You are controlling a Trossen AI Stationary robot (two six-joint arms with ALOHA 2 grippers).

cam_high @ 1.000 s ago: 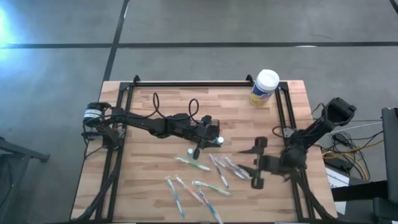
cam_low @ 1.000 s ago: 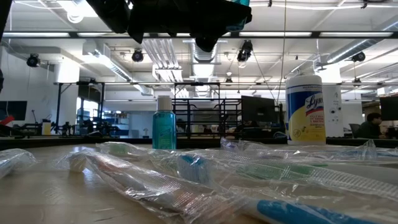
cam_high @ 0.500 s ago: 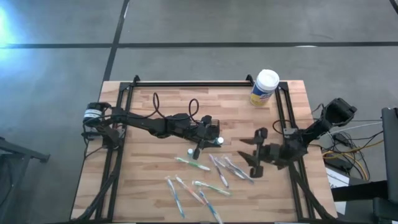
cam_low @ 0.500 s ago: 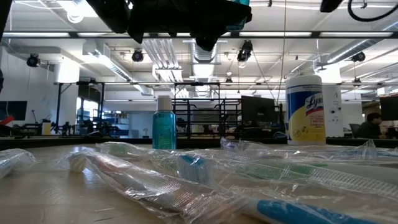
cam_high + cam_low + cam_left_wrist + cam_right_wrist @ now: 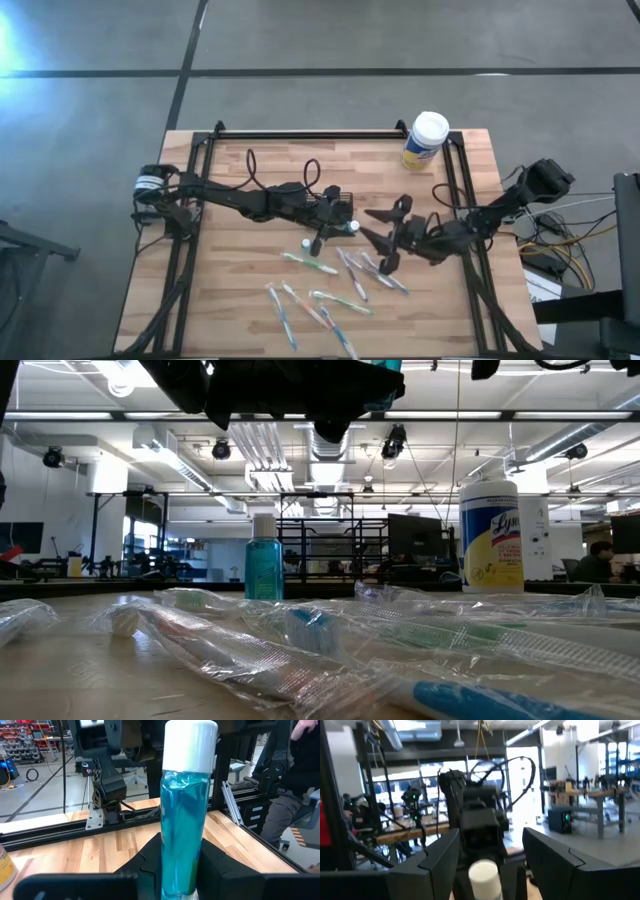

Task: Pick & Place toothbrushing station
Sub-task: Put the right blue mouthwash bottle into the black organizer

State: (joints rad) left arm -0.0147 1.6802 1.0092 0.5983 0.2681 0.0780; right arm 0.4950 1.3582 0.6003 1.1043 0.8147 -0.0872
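The small black rectangular wire-mesh toothbrushing station [image 5: 343,197] sits mid-table on the light wooden tabletop [image 5: 250,290], just beside the left gripper [image 5: 340,222] and partly hidden by that arm; neither gripper has it between its fingers. The left gripper's fingers are clenched on a clear blue bottle with a white cap [image 5: 184,815], held upright; the right gripper [image 5: 380,236] hangs near the station with its fingers spread wide and empty, over plastic-wrapped toothbrushes [image 5: 322,266]; the white-lidded canister [image 5: 427,140] stands well apart.
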